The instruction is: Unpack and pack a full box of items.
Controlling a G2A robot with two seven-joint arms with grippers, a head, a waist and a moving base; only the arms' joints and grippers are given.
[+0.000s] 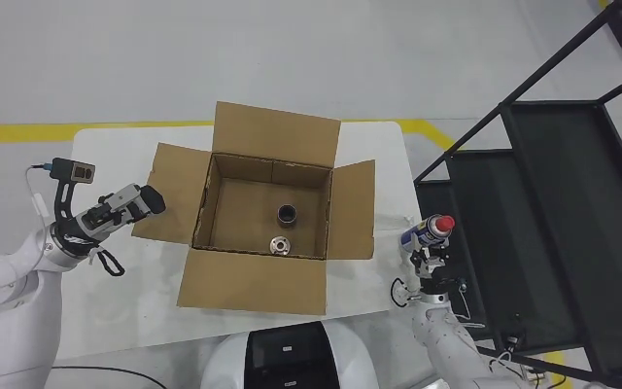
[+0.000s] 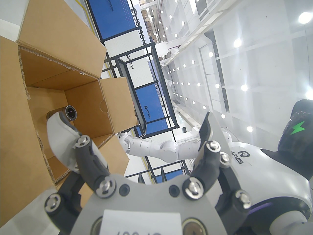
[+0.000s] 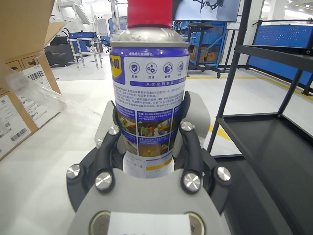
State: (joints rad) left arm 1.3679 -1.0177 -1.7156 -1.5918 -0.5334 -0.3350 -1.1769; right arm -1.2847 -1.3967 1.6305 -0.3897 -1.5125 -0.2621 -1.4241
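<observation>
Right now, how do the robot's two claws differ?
The left claw is open and empty; the right claw is shut on the spray can. The left claw sits beside the left flap of the cardboard box; the right claw is past its right flap, near the black rack. Both are outside the box.

- Top view: bright, even overhead light; desk (image 1: 126,301) white, near washed out.
- Box (image 1: 267,282) floor evenly lit; soft shade on its inner wall at 9 o'clock.
- Left wrist view: ceiling lamps (image 2: 304,17) flare white; straight lines bend hard, wide-angle.
- Right wrist view: bright hall; sheen on can (image 3: 149,81) shoulder; rack (image 3: 269,147) shelf dark.
</observation>
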